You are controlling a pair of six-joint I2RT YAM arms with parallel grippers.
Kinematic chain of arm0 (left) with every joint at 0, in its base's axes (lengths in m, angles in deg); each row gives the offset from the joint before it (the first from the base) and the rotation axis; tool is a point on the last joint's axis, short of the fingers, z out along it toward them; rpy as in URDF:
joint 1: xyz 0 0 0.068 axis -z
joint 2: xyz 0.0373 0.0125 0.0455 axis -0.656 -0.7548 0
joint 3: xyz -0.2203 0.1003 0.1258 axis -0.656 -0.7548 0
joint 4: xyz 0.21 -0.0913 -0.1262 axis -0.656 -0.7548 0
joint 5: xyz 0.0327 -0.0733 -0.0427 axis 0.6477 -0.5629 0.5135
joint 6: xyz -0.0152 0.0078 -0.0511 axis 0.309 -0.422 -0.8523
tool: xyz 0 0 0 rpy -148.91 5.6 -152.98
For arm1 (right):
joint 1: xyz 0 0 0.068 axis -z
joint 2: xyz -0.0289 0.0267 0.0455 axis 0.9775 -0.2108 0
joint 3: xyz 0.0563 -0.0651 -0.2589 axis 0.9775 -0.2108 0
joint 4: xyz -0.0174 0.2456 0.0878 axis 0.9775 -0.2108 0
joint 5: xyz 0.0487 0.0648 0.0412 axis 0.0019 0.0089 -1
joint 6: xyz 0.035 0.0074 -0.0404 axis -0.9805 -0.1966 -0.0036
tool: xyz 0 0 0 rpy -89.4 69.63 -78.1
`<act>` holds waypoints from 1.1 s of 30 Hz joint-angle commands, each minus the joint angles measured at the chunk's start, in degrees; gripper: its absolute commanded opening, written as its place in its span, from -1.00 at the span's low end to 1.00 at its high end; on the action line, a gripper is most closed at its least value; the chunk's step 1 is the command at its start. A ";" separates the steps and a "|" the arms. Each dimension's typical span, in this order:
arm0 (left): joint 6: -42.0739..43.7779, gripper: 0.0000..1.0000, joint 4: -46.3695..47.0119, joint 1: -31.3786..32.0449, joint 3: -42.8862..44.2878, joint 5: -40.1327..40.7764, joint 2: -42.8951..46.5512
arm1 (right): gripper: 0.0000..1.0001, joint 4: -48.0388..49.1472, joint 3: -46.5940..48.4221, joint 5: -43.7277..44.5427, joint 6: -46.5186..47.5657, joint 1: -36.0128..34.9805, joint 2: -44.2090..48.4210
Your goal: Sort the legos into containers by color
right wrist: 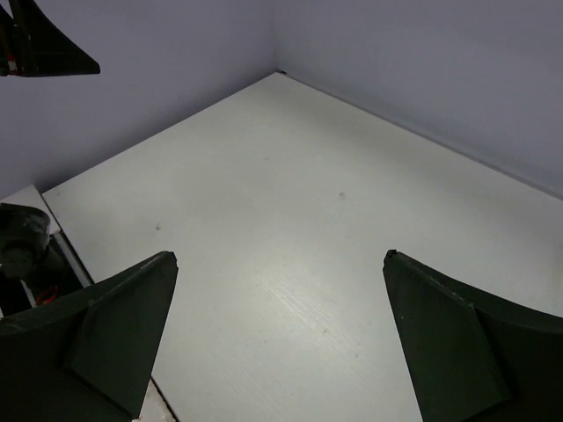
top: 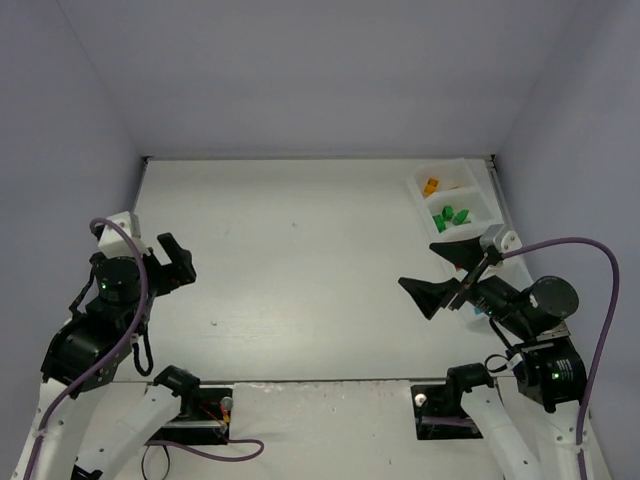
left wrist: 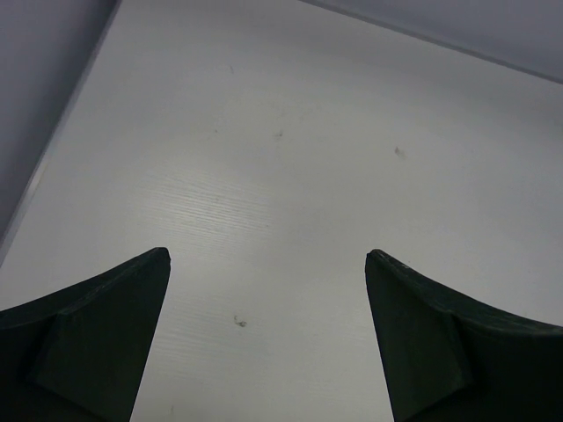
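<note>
Both sets of jaws are hanging spread wide and gripping nothing above the near desk [top: 300, 300], the left jaws by the left edge, the right jaws closer to the containers [top: 493, 205]. Farther back, orange legos [top: 431, 185] and green legos [top: 450, 217] are lying in separate compartments. Sorting is probably wrapping up; the next move is calling for finding any remaining brick.

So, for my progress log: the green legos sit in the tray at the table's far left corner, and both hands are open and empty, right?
Not quite. The top external view shows the tray holding the green legos at the far right corner, not left. The left hand and right hand are open and empty.
</note>
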 commanded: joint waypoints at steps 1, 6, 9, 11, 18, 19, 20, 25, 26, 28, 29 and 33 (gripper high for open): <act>-2.37 0.71 -3.85 -0.19 3.03 4.95 0.19 | 1.00 -0.19 -0.36 0.95 -1.46 -2.21 1.58; -5.44 0.71 -7.81 -0.11 2.68 6.72 2.12 | 1.00 -1.69 -1.59 6.67 -1.37 -4.67 4.57; -6.86 0.71 -8.51 -0.19 1.80 6.63 3.44 | 1.00 -1.96 -1.86 10.53 -2.96 -5.90 5.36; -8.52 0.71 -9.74 -0.11 1.45 6.80 3.97 | 1.00 -2.13 -1.77 12.39 -3.75 -6.69 5.80; -10.55 0.71 -10.98 -0.11 -0.75 6.80 5.90 | 1.00 -3.80 -2.21 14.94 -5.68 -8.19 7.91; -10.81 0.71 -10.98 -0.11 -1.10 6.80 6.17 | 1.00 -4.07 -1.95 15.03 -5.68 -8.27 8.17; -11.07 0.71 -11.15 -0.11 -1.27 6.80 6.34 | 1.00 -4.68 -1.77 15.20 -6.03 -8.28 8.17; -13.53 0.71 -11.94 -0.11 -1.98 6.37 7.39 | 1.00 -6.52 -1.07 15.73 -6.47 -8.71 8.88; -13.80 0.71 -12.03 -0.11 -1.98 5.84 7.66 | 1.00 -6.70 -1.07 15.73 -6.56 -8.71 8.96; -15.03 0.71 -12.38 -0.11 -2.24 5.75 8.54 | 1.00 -7.23 -0.98 15.82 -6.65 -8.72 9.23; -15.38 0.71 -12.65 -0.11 -2.42 5.40 8.89 | 1.00 -7.32 -1.07 15.91 -6.74 -8.80 9.32; -16.00 0.71 -13.44 -0.11 -2.77 5.05 10.65 | 1.00 -7.67 -1.42 16.00 -6.74 -8.98 9.76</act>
